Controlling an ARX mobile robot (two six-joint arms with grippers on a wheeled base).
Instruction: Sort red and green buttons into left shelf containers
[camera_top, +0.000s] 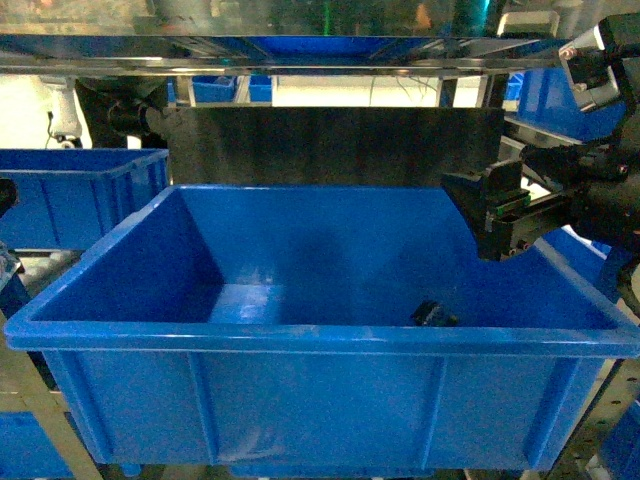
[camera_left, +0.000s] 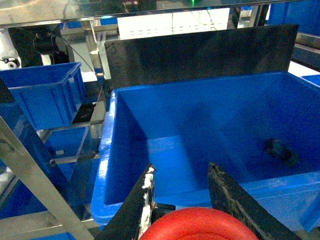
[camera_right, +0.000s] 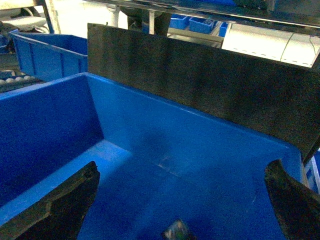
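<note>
A red button (camera_left: 199, 224) was clamped in the left pincer (camera_left: 182, 210), just short of the bin's (camera_top: 300, 338) near rim, the bin lying at twelve o'clock from it. The right pincer (camera_top: 490, 215) was held spread and empty above the bin's right side, and a dark button (camera_top: 434, 315) lay on the bin floor at about five o'clock.

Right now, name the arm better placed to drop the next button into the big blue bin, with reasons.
Left. The left gripper holds a red button just outside the blue bin. The right gripper hangs open and empty above the bin, where one button lies.
</note>
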